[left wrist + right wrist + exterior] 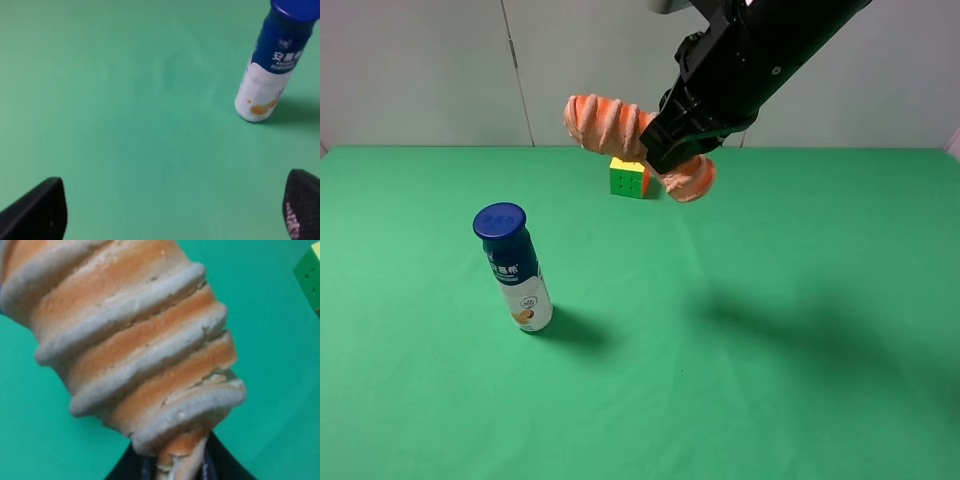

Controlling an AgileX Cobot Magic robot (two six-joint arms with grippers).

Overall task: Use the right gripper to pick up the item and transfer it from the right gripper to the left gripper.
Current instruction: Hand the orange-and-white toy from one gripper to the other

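Note:
The item (610,124), an orange roll with cream spiral ribs, hangs high above the back of the green table, clamped near its middle by my right gripper (658,148). Both ends stick out past the black jaws. In the right wrist view the roll (135,340) fills the frame, with a black jaw below it. My left gripper (170,220) shows only in the left wrist view as two black fingertips (37,212) set wide apart over bare green cloth, holding nothing. It is out of the exterior high view.
A blue-capped white bottle (513,268) stands upright at the left middle of the table, and shows in the left wrist view (272,65). A yellow-green-orange puzzle cube (628,177) sits at the back, below the held roll. A grey wall runs behind the table.

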